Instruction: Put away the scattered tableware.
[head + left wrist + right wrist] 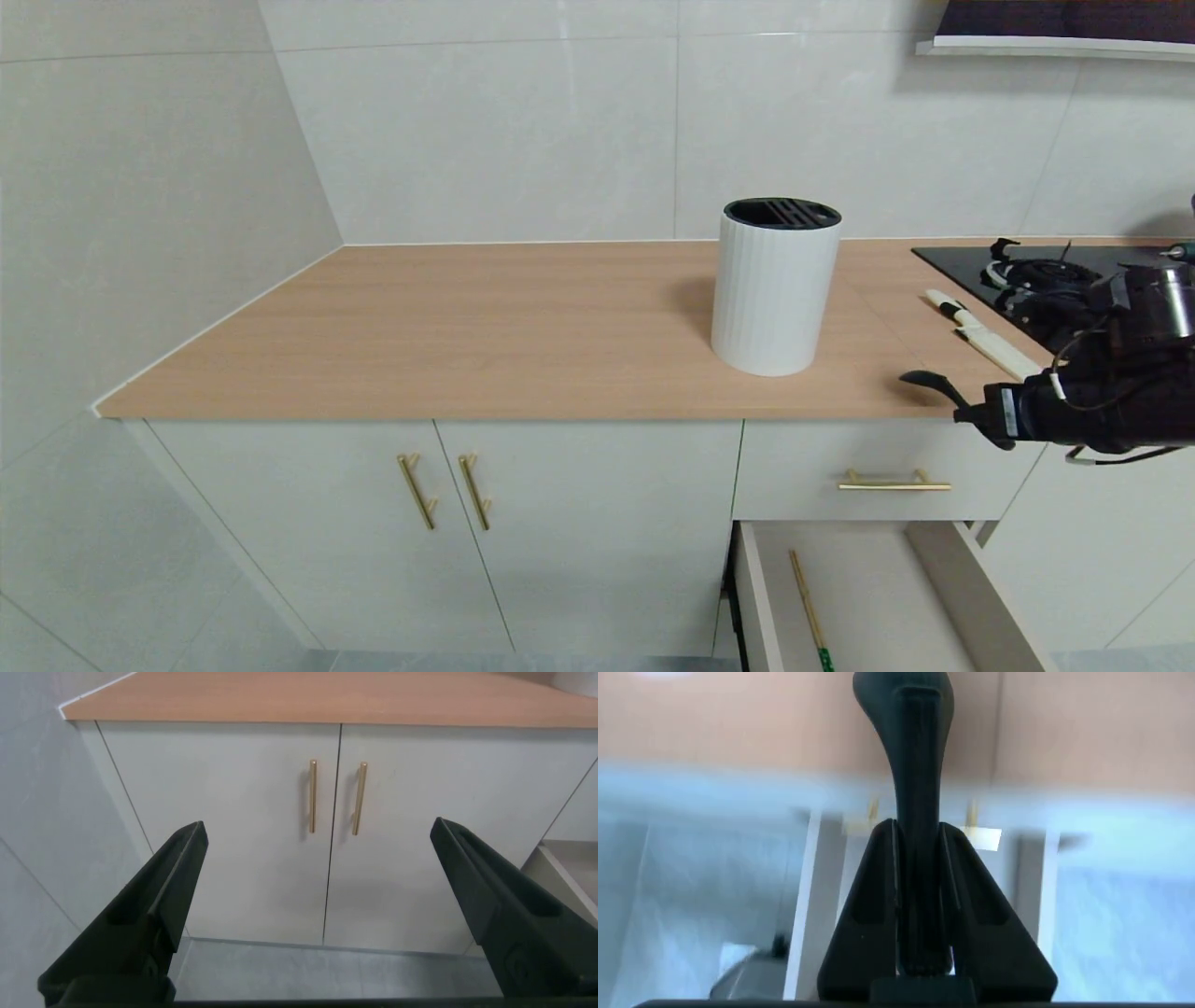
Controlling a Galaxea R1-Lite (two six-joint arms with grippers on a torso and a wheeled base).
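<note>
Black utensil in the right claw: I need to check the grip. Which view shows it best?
The right wrist view: the black utensil sits clamped in the right claw, close up. The head view gives its end poking from the claw by the edge of the counter. The left wrist view faces cabinet doors.

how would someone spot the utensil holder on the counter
Look along the wooden countertop toward the black stove at its right end. Short of the stove stands the holder, an upright white ribbed cylinder. Its black slotted top and height set it apart from the pale utensil lying flat nearby.
</note>
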